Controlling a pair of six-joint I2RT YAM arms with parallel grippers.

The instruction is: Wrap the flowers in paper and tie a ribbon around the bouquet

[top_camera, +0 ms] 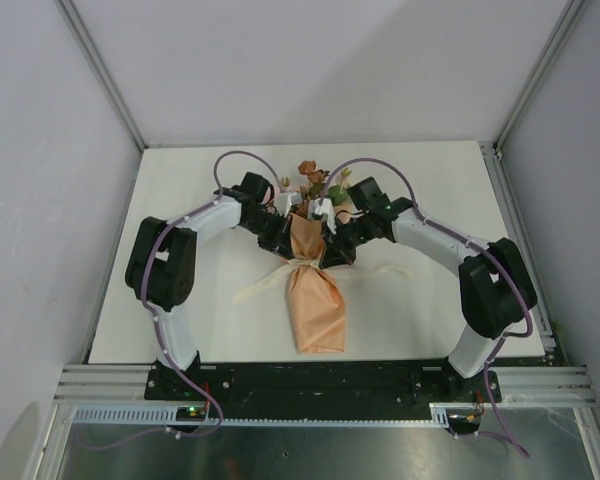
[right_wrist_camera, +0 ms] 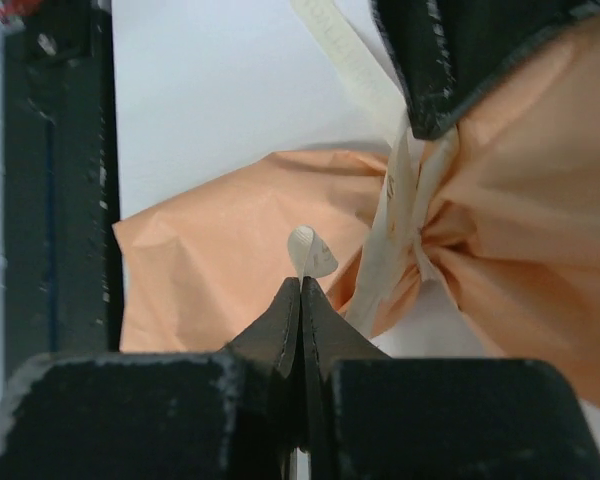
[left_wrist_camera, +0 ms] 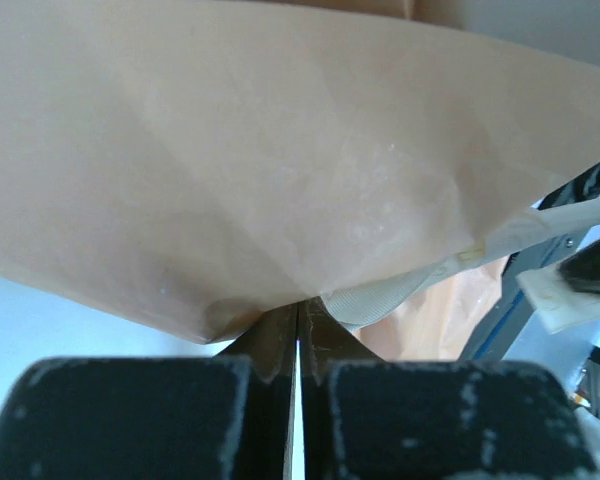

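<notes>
The right end effector (right_wrist_camera: pixel 301 287) is closed tight on a little curl of the ribbon (right_wrist_camera: pixel 380 250). The left end effector (left_wrist_camera: pixel 298 325) is closed too, with its tips against the paper (left_wrist_camera: pixel 280 150). I cannot tell if it pinches ribbon. To make a good knot, both should pull apart slowly and evenly, so the thin paper does not rip. The bouquet (top_camera: pixel 315 300) lies in the middle of the desk (top_camera: pixel 430 190). It is squeezed at its waist, and the flowers (top_camera: pixel 312 178) poke out the far end.
</notes>
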